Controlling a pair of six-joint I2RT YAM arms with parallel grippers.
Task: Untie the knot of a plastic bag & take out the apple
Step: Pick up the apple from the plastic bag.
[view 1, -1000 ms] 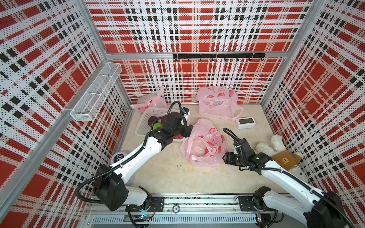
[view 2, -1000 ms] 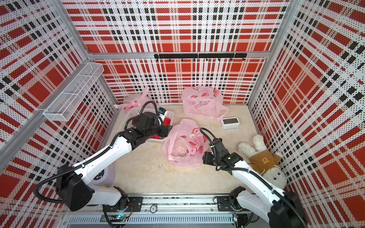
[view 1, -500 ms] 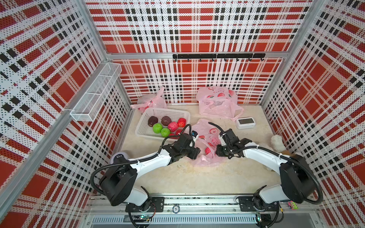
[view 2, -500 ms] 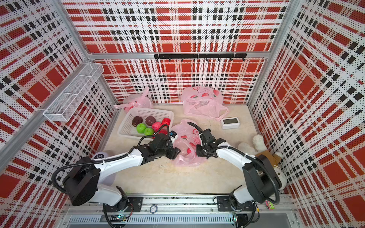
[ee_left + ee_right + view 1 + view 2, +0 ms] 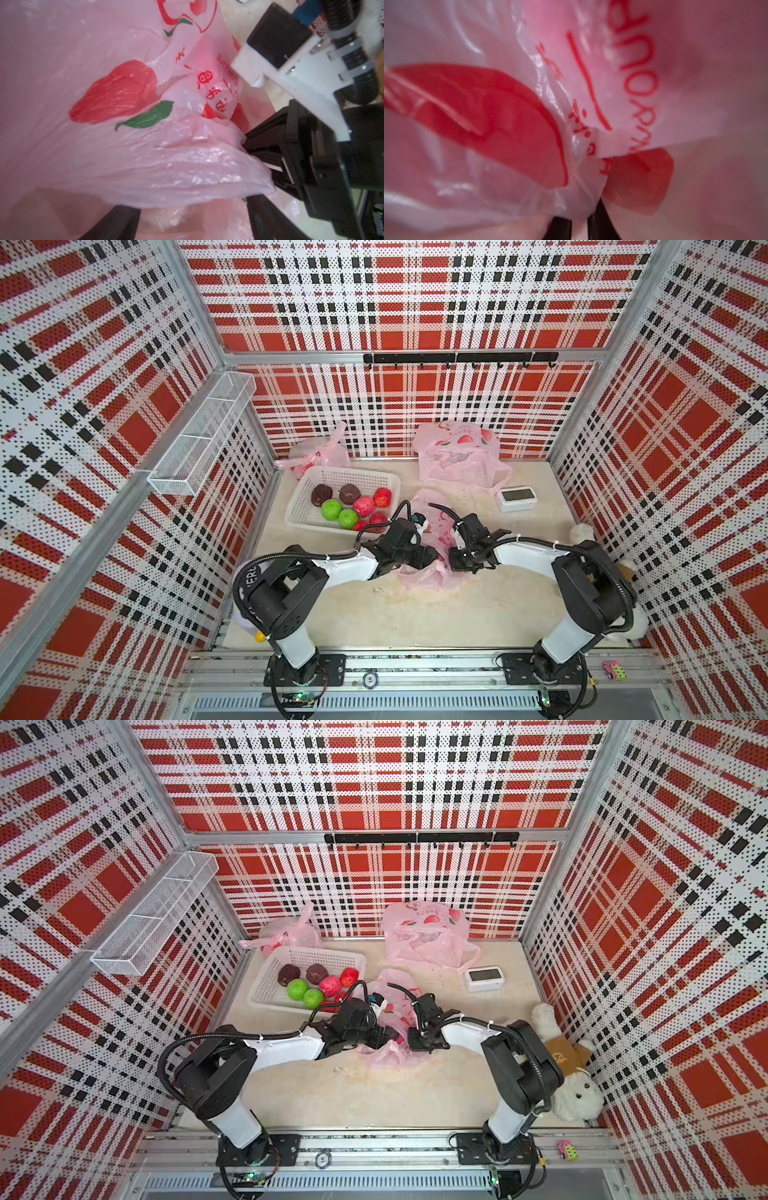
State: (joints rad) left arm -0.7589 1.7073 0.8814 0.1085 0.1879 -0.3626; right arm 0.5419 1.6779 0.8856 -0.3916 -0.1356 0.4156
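Pink bag (image 5: 424,577) lies lengthwise front-to-back (crumpled); right fingers (image 5: 602,228) pinch it, left fingers (image 5: 118,224) stand spread.

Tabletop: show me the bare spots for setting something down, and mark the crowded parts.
Free: the wide strip of table bordered by the front rail, the left arm, the right arm and the pink bag; a smaller patch between the white timer and that right arm. Crowded: around the bag, the basket, the plush toys.

A pink translucent plastic bag (image 5: 422,577), printed with red fruit, green leaves and red lettering, is lying crumpled mid-way across the beige tabletop (image 5: 415,614). Its thin film is bunching into glossy folds.
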